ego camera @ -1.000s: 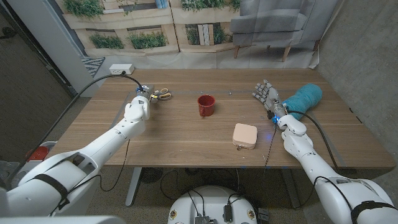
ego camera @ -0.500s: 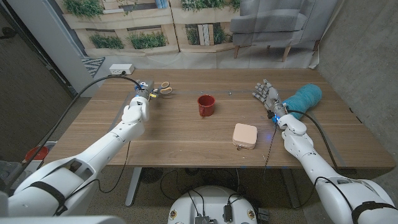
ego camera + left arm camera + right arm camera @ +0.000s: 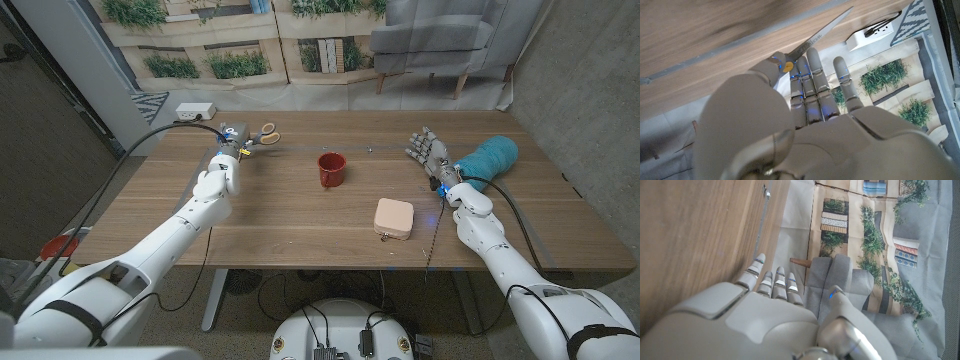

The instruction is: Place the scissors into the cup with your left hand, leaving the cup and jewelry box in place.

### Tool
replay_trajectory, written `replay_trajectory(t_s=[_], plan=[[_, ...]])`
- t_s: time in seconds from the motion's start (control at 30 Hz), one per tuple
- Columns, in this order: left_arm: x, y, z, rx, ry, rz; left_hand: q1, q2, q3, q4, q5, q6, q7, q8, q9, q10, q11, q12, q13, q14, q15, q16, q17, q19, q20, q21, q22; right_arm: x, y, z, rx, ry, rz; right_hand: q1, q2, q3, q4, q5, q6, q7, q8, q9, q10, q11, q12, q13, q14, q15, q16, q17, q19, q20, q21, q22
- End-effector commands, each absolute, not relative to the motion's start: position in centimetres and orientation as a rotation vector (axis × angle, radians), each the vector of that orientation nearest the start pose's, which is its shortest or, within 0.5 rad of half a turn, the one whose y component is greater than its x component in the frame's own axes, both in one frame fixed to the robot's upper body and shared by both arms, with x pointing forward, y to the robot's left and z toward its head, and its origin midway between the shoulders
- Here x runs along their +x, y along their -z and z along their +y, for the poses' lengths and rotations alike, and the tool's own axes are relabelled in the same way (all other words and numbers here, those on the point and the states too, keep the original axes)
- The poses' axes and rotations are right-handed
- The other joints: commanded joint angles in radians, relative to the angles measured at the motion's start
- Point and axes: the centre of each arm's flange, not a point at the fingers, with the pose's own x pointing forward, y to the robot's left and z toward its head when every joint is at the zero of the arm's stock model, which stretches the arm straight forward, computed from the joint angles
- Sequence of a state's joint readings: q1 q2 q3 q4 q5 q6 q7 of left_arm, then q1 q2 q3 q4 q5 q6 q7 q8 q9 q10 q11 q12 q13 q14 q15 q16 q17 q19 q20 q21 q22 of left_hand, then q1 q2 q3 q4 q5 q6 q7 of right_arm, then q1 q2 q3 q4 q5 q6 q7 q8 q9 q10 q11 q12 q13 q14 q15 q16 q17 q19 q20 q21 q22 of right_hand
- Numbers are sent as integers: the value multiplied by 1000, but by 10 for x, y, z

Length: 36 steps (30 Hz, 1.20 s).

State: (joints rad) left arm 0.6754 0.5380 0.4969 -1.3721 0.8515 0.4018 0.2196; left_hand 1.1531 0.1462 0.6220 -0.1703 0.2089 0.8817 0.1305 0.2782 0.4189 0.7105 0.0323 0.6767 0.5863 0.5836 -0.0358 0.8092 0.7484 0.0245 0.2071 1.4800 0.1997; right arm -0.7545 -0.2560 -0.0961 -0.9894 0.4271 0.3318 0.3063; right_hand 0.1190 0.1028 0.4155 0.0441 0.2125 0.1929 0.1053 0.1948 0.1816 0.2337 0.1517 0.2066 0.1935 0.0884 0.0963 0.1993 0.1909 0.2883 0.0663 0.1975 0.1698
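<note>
The scissors [image 3: 262,133] are pinched in the left hand [image 3: 229,150] at the table's [image 3: 300,220] far left, well apart from the red cup [image 3: 332,168]. Their handles are hidden in the wrist view; the print on the blade [image 3: 822,32] cannot be read. The right hand [image 3: 428,152] is held open, fingers apart, beside a teal towel [image 3: 488,158]. The box [image 3: 394,217] is seen nearer the front edge.

From the head you look down over the whole table [image 3: 300,215], while your wrist cameras sit close behind the left hand [image 3: 805,130] and right hand [image 3: 755,315], all three sharing the table's far edge.
</note>
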Motion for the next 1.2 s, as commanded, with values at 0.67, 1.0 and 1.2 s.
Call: replay_trajectory(t_s=[0.67, 1.0, 1.2], plan=[[648, -56, 298, 1240, -536, -593, -5, -9, 10, 1, 5, 138, 29, 146, 240, 58, -48, 1, -2, 25, -8, -14, 7, 19, 2, 18, -6, 688, 39, -307, 50, -221, -582, -3, -2, 5, 1, 4, -1, 4, -4, 3, 9, -4, -4, 2, 7, 3, -2, 2, 7, -2, 2, 5], [641, -62, 293, 1198, -518, -633, -7, -12, 11, -1, 5, 144, 28, 143, 240, 66, -49, -2, -4, 30, -10, -20, 10, 22, 2, 19, -8, 688, 37, -307, 41, -219, -583, -4, -3, 5, 1, 4, -2, 4, -4, 3, 8, -6, -4, 2, 7, 3, -2, 2, 7, -1, 2, 5], [639, -63, 291, 1176, -510, -653, -7, -13, 10, -1, 5, 146, 29, 141, 239, 67, -47, -2, -3, 35, -13, -21, 10, 23, 2, 20, -8, 688, 36, -307, 39, -216, -583, -5, -3, 5, 1, 5, -1, 5, -4, 3, 9, -3, -4, 2, 7, 4, -3, 2, 7, -1, 1, 5]])
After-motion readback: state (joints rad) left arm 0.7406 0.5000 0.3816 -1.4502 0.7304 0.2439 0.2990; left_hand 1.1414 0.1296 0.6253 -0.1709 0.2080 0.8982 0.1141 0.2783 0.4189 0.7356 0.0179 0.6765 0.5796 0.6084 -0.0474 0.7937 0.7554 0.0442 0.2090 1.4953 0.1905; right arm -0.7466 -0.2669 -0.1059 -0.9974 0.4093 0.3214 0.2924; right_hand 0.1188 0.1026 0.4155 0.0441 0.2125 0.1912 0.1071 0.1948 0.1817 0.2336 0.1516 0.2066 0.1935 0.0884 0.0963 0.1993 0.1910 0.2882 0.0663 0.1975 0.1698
